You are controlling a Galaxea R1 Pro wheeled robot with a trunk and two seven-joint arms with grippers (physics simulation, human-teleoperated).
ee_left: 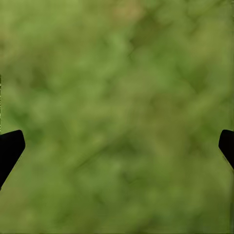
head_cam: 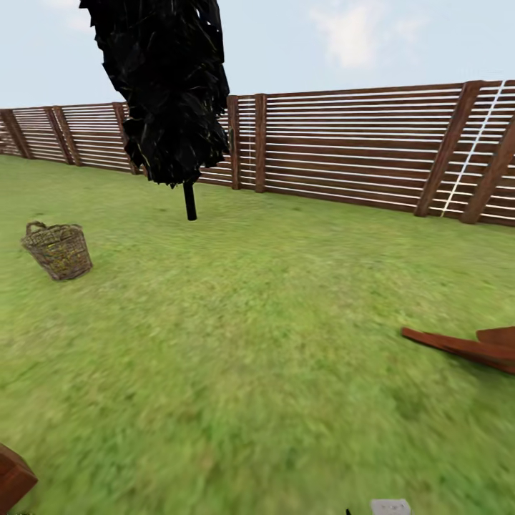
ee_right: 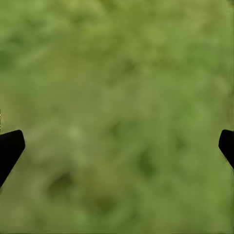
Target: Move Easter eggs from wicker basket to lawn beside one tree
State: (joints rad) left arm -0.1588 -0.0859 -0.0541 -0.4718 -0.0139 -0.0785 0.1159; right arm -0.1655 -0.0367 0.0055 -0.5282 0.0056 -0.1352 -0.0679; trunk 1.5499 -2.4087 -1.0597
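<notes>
At the left edge of the head view, a little above mid-height, stands one wicker basket (head_cam: 59,249) on the lawn (head_cam: 257,343); whether any eggs lie inside I cannot tell, the weave is too small and blurred. Upper right of it rises one black-trunked dark tree (head_cam: 172,86), its trunk planted well apart from the basket, and behind runs one slatted wooden fence (head_cam: 357,143). Two reddish wooden shapes poke in, one at the right edge (head_cam: 472,347), one at the lower left corner (head_cam: 11,476). I judge the approach step is in hand: the next move calls for driving toward the basket until it is within reach. Both wrist views look down on grass; the left gripper (ee_left: 117,146) and right gripper (ee_right: 117,146) each stand with jaws wide, holding nothing
</notes>
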